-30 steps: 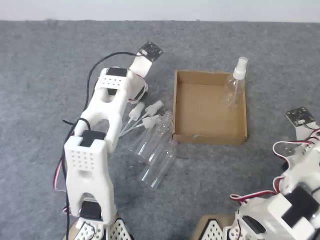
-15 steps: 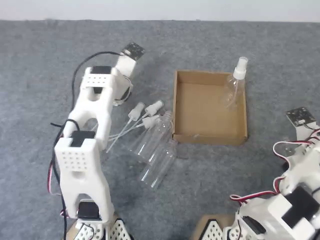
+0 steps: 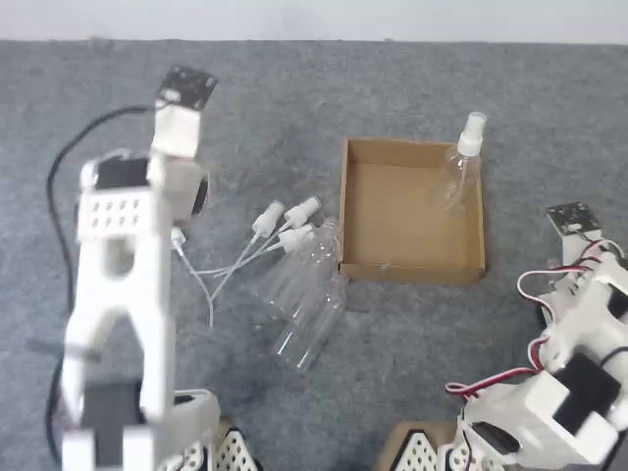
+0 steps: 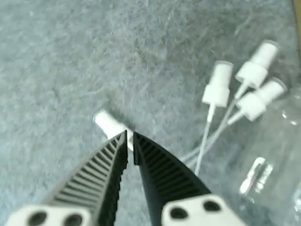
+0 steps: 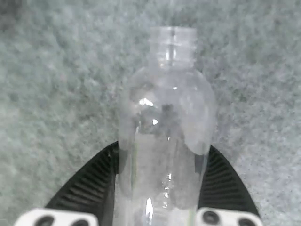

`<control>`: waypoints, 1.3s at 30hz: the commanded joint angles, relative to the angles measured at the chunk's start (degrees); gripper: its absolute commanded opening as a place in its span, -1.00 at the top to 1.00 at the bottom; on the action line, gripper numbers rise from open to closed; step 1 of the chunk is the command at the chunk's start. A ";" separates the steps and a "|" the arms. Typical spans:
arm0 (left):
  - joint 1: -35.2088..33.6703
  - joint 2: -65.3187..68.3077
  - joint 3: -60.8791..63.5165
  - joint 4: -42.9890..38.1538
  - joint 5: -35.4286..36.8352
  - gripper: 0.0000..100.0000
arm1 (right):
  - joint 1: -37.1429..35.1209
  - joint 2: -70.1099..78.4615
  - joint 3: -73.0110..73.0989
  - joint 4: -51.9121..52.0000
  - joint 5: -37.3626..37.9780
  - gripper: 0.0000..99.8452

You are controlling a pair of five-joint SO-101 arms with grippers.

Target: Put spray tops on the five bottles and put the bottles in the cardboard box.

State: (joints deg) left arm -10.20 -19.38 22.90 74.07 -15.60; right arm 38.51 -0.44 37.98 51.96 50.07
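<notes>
Opens the right gripper around a capless clear bottle (image 5: 164, 117), jaws on both its sides, above grey carpet (image 3: 392, 88). Holds the left gripper empty above a loose spray top (image 4: 109, 125), jaws together, left of three more spray tops (image 3: 285, 221) on the carpet. Shows clear bottles (image 3: 309, 294) lying just near-left of the cardboard box (image 3: 343, 211), and one capped bottle (image 3: 461, 167) leaning in its far right corner.

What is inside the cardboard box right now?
In the cardboard box, one spray-topped bottle stands in the far right corner. The near wall hides the floor just behind it.
</notes>
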 commanded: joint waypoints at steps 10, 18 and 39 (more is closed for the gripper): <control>-4.92 -18.73 16.66 -7.03 -0.62 0.98 | -0.66 -0.04 -5.01 3.03 -1.67 0.49; -13.89 -4.31 9.63 -6.51 -6.86 0.97 | -0.57 0.31 -3.52 3.03 -1.58 0.49; -11.16 26.73 -4.00 -17.93 22.59 0.71 | 2.77 0.31 1.85 -2.77 9.14 0.49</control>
State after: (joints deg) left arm -20.31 3.91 24.92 57.80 3.03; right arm 40.09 -0.44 40.18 51.08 58.33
